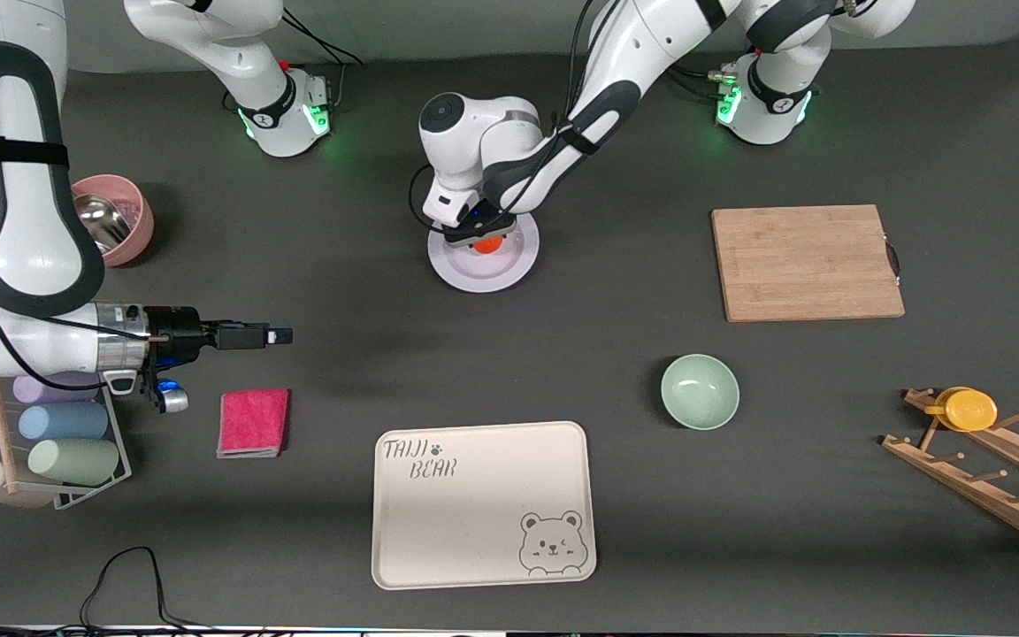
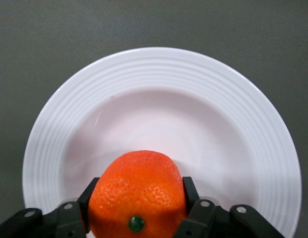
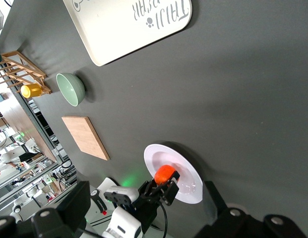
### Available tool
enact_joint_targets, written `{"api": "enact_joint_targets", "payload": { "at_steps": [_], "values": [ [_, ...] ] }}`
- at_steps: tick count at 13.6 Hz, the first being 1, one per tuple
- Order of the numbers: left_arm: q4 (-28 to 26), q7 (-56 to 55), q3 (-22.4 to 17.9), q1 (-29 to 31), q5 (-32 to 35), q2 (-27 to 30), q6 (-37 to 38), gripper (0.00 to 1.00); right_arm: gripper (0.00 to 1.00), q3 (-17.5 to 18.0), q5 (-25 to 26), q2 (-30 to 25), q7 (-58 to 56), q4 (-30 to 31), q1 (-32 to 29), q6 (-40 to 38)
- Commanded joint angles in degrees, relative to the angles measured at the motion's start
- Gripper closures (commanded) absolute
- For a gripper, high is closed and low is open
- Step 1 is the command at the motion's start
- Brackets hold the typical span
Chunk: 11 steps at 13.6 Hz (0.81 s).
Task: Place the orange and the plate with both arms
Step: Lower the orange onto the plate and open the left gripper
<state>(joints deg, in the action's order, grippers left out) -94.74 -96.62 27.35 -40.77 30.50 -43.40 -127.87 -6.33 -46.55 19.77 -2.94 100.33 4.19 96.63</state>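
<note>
You have the orange (image 2: 138, 196) pinched between the two fingers (image 2: 193, 208) of the left gripper (image 1: 485, 237), one pad on each flank, stem dimple facing the wrist camera; the fruit hangs just over the inner well of the plate (image 2: 253, 124), toward the rim on the robots' side, and whether it touches the plate you cannot tell; the plate itself sits on the dark table (image 1: 616, 372) between the two arm bases, nearer the front camera than both.

Your right gripper (image 1: 278, 336) waits with its fingers spread wide and nothing between them, held slanting down above the table, over a spot just beside the pink cloth (image 1: 253, 422), well apart from the plate.

Counting for you: one orange; one plate; one cream bear tray (image 1: 483, 504); one green bowl (image 1: 700, 391); one wooden board (image 1: 806, 263); one pink cloth; one pink bowl with a metal lining (image 1: 116, 218); one yellow cup (image 1: 968, 409) on one wooden rack (image 1: 987, 478); four pastel cups (image 1: 63, 422) lying in a wire holder.
</note>
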Motion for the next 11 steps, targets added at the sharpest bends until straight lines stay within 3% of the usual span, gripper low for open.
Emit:
{"api": "enact_joint_targets", "payload": {
  "at_steps": [1,5,7,9,11],
  "values": [
    [0.3,-1.4,-2.3,-2.0,1.9,-0.4,-1.9,0.42,0.00,-0.4,-1.4,-0.9,-1.4,0.7,0.0,0.1],
    [0.6,-1.4,-2.5,-2.0,2.9,-1.1,-2.6,0.39,0.00,-0.4,-1.4,-0.8,-1.5,0.8,-0.1,0.0],
    [0.8,-0.6,-2.5,-1.9,2.8,-0.8,-1.8,0.00,0.00,-0.4,-1.4,-0.8,-1.5,0.7,0.0,0.0],
    [0.6,0.7,-2.5,-1.4,2.8,0.1,-0.9,0.00,0.00,-0.4,-1.4,-0.8,-1.5,0.7,0.0,0.0],
    [0.6,3.3,-1.4,-0.1,0.6,4.2,4.5,0.00,0.00,-0.4,-1.4,-0.7,-1.5,0.8,0.0,0.0]
  ]
}}
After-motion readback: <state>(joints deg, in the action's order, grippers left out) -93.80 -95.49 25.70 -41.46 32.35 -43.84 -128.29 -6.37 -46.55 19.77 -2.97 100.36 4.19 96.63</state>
